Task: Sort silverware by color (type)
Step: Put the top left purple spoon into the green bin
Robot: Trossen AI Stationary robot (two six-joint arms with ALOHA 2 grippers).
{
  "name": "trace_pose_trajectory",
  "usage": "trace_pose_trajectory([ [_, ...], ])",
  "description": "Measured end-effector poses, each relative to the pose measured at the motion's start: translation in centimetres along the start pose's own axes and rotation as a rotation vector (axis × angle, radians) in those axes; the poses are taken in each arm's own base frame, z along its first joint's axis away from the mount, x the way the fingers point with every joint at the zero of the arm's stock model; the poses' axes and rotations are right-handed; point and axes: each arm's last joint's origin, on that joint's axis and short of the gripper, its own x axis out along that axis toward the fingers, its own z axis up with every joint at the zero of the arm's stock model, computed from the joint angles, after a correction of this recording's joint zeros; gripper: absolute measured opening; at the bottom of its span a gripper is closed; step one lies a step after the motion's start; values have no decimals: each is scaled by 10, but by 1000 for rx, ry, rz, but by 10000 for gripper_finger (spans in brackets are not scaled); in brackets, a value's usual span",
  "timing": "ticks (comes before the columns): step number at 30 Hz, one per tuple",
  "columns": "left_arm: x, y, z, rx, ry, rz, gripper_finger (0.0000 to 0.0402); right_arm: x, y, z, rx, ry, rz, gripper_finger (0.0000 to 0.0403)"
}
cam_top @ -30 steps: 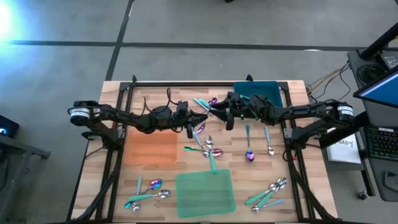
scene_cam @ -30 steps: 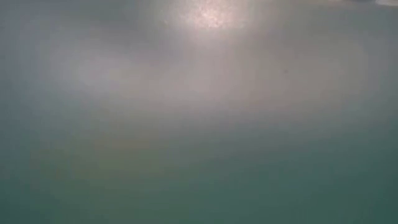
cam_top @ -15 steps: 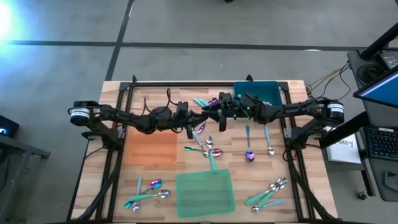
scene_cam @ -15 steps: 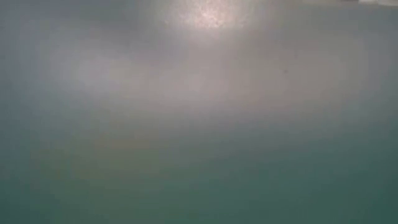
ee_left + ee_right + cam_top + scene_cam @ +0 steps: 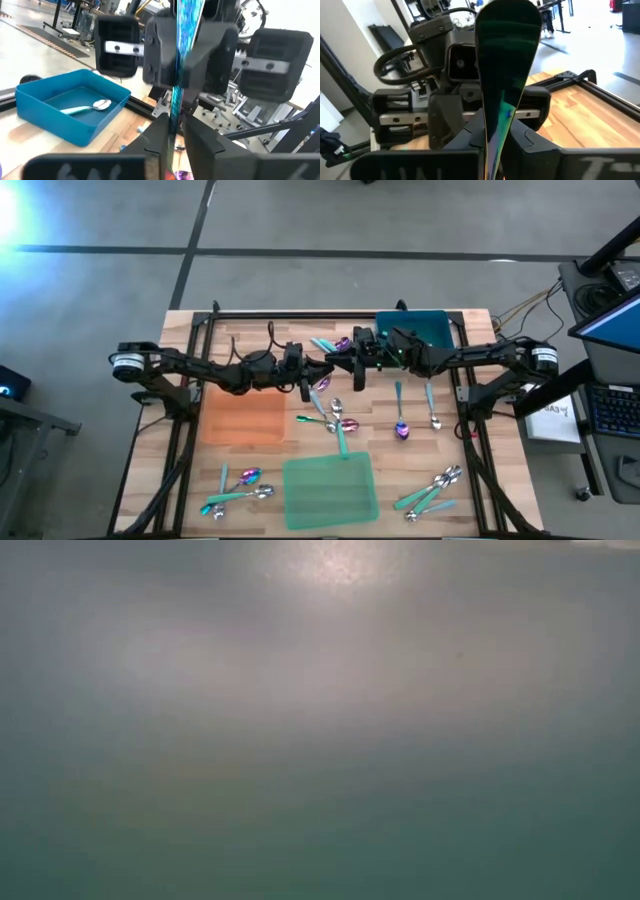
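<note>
While both claws meet above the rear middle of the desk, near the teal bin, note that the left claw is just starting to open around, and the right claw appears pinched on, one iridescent-handled utensil, held upright between them. If neither lets go when you retract, expect bending or slip. If both let go, it drops among the unsorted silverware below.

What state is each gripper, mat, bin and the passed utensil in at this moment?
Left gripper: just starting to open around the iridescent utensil.
Right gripper: shut on the same utensil, mid-handover.
Teal bin: holds one silver spoon.
Orange mat: flat, bare.
Green mat: flat, bare.
Low view: obscured.
</note>
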Motion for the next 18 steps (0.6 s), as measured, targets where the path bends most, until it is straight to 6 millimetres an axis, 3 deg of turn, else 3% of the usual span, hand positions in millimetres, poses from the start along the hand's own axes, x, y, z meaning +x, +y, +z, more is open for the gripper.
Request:
trace_pose_trajectory([
  [6,-1,0,-3,4,53,-2,102,3,2,9,-33,107,-33,15],
  [11,-9,-5,1,9,167,-87,117,1,12,26,-53,273,-77,15],
  [18,-33,-5,10,70,318,33,118,2,55,35,-23,404,61,15],
])
